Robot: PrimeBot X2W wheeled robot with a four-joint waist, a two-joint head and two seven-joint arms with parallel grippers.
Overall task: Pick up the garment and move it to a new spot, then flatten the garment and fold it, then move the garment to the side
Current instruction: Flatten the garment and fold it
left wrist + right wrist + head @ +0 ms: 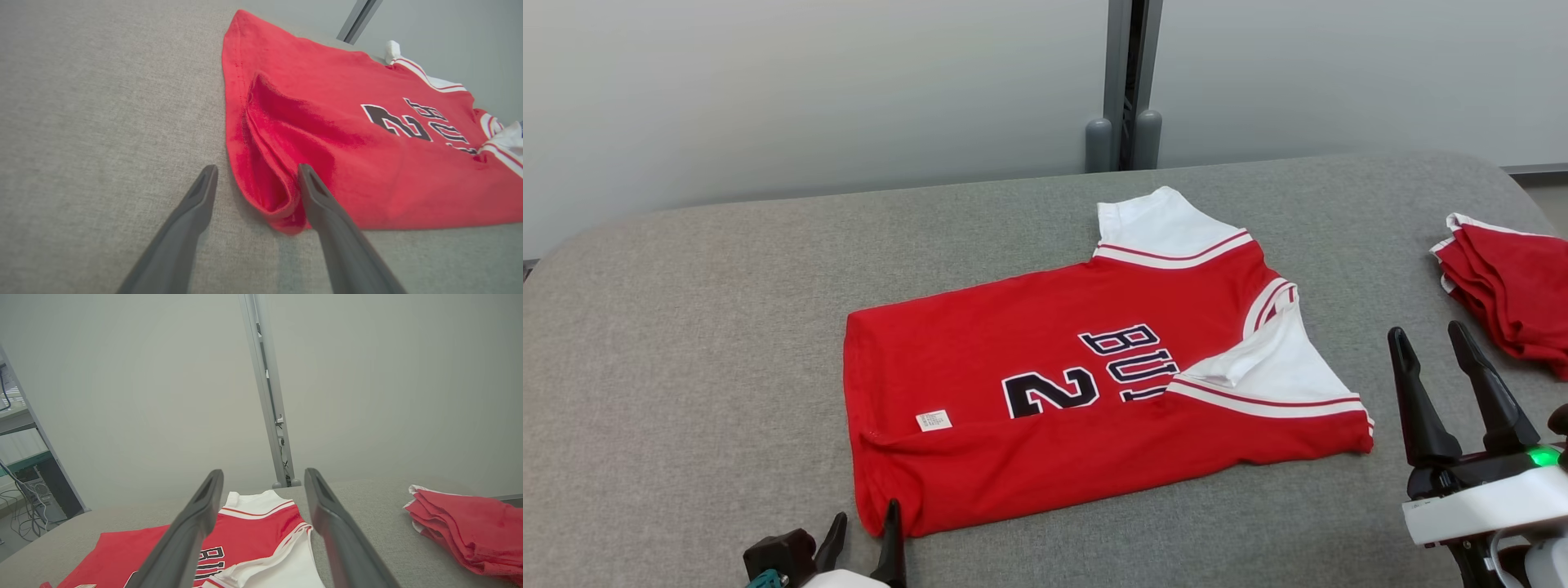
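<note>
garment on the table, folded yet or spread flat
Partly folded. The garment has its near long edge turned up over the front, hiding part of the lettering.

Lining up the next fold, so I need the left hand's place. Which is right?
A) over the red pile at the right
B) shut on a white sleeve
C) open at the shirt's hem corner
C: the left hand stands open, low over the table, astride the near hem corner of the shirt.
</note>
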